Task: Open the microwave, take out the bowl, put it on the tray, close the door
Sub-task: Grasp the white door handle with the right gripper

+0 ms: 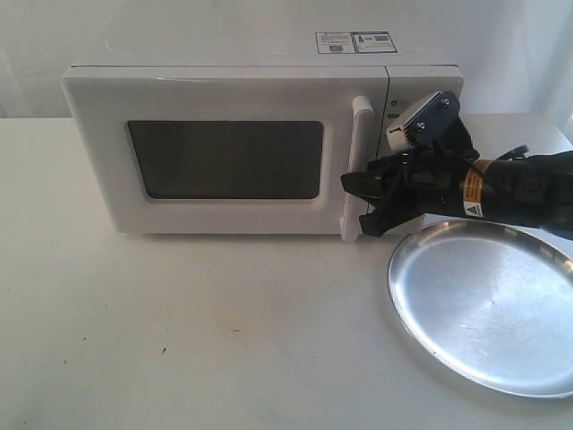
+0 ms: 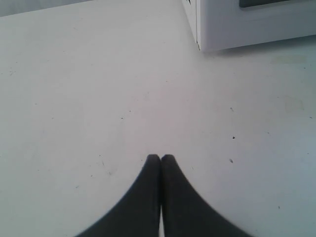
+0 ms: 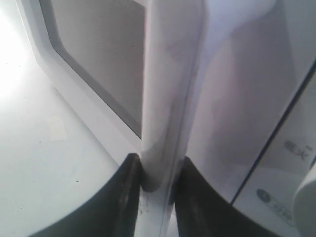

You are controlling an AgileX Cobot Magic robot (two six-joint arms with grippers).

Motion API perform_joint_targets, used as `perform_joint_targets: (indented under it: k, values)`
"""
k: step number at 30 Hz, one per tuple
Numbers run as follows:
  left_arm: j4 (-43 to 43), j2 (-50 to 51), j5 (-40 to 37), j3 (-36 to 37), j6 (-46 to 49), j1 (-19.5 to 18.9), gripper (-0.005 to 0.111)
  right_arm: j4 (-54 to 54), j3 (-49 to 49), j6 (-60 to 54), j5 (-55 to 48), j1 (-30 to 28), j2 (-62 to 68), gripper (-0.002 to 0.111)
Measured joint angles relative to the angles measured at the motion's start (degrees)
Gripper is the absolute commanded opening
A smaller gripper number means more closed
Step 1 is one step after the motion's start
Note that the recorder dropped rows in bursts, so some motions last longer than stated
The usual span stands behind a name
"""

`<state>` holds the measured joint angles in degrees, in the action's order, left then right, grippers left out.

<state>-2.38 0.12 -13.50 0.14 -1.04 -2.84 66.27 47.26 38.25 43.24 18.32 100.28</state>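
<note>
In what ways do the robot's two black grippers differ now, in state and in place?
The left black gripper is shut on nothing, fingertips pressed together; the right black gripper is shut on the tall white bar handle of the door. The left one hangs over the white table near a corner of the white boxy microwave; the right one is at the microwave's front. Both have dark tapered fingers.

microwave [image 1: 224,90]: one
door [image 1: 98,161]: one (with one handle [image 1: 356,170])
tray [image 1: 488,309]: one
grippers: two, left gripper [image 2: 160,158] and right gripper [image 3: 155,170]
stickers [image 1: 334,41]: two, side by side
</note>
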Motion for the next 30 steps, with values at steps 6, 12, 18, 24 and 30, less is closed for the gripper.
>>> perform_joint_targets:
  k: [6, 12, 18, 24, 30]
  values:
    - [0.0, 0.0, 0.0, 0.0, 0.0, 0.0, 0.0, 2.8, 0.6, 2.4, -0.1, -0.1, 0.0, 0.0]
    - [0.0, 0.0, 0.0, 0.0, 0.0, 0.0, 0.0, 4.1, 0.7, 3.3, -0.1, -0.4, 0.0, 0.0]
    - [0.0, 0.0, 0.0, 0.0, 0.0, 0.0, 0.0, 4.5, 0.8, 3.7, -0.1, -0.4, 0.0, 0.0]
    - [0.0, 0.0, 0.0, 0.0, 0.0, 0.0, 0.0, 4.6, 0.8, 3.9, -0.1, -0.4, 0.0, 0.0]
    - [0.0, 0.0, 0.0, 0.0, 0.0, 0.0, 0.0, 5.8, 1.0, 4.6, -0.2, -0.5, 0.0, 0.0]
